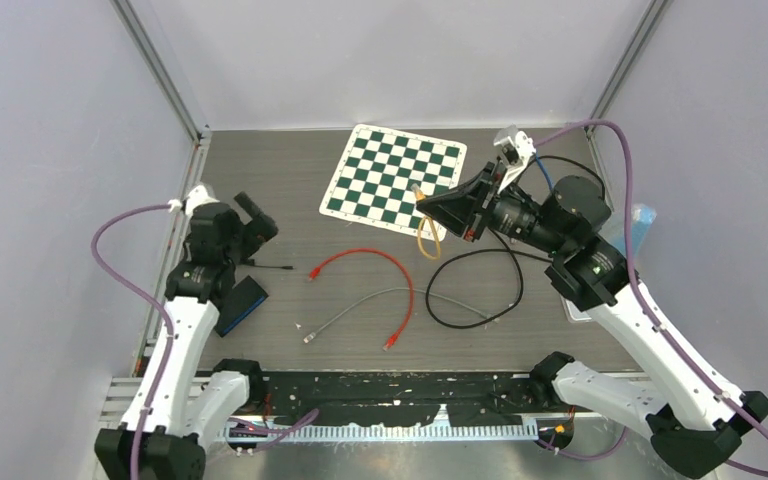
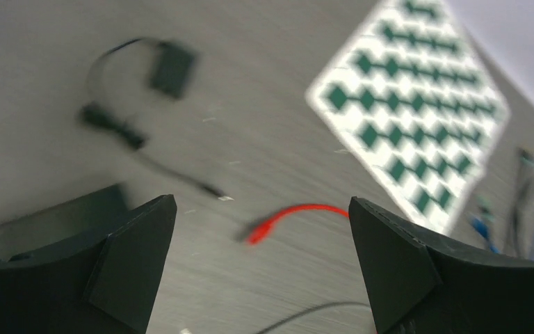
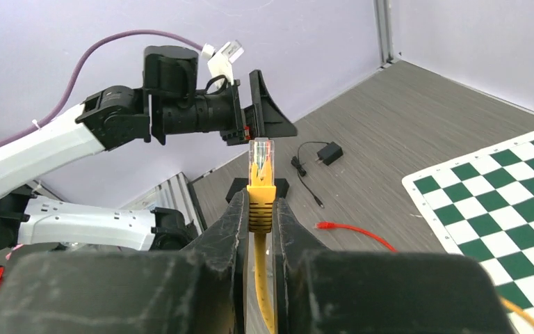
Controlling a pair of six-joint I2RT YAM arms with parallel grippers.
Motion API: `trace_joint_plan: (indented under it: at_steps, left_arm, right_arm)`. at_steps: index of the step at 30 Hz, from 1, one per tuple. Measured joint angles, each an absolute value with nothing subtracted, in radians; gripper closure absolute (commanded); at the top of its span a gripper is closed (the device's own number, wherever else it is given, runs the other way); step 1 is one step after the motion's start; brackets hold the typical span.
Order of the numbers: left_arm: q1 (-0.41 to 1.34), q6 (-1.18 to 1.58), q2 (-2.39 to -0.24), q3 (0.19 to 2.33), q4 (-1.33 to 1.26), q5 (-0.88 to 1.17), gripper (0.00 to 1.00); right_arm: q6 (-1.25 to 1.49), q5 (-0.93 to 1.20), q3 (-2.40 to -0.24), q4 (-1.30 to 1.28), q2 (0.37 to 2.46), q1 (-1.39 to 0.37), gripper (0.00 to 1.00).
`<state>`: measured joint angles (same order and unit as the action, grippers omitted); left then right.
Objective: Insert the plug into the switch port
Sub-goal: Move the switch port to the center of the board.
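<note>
My right gripper (image 3: 259,203) is shut on a yellow cable's plug (image 3: 260,182), whose clear tip sticks up past the fingertips. In the top view it (image 1: 430,203) is held above the near edge of the chessboard, with the yellow cable (image 1: 427,241) looping down below it. The switch (image 1: 240,304), a dark box with a blue face, lies at the table's left beside my left arm. In the right wrist view a bit of it (image 3: 281,186) shows behind the plug. My left gripper (image 1: 253,220) is open and empty above the table's left side, jaws wide apart (image 2: 261,268).
A green and white chessboard (image 1: 395,178) lies at the back middle. A red cable (image 1: 380,268), a grey cable (image 1: 360,305) and a black cable loop (image 1: 470,290) lie mid-table. A black power adapter (image 2: 170,66) with its lead lies by the left wall.
</note>
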<state>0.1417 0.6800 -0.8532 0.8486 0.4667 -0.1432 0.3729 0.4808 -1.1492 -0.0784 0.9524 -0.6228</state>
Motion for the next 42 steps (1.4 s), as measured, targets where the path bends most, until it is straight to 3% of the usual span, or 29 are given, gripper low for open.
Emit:
trace_joint_plan:
  at_steps: [5,12,19,42]
  left_arm:
    - [-0.134,0.773,-0.882,0.752,0.586,-0.224,0.09]
    - [-0.435,0.869,-0.981,0.657,0.624,-0.207,0.05]
    - [-0.466,0.908,-1.116,0.660,0.624,-0.229,0.02]
    - [-0.511,0.987,-1.272,0.652,0.577,-0.167,0.11]
  right_arm:
    - [0.316,0.455,-1.149,-0.153,0.905,-0.623,0.95]
    - [0.276,0.449,-1.128,-0.215,0.823,-0.623,0.95]
    - [0.265,0.469,-1.082,-0.250,0.761,-0.623,0.95]
    - [0.197,0.437,-1.085,-0.353,0.683,-0.623,0.95]
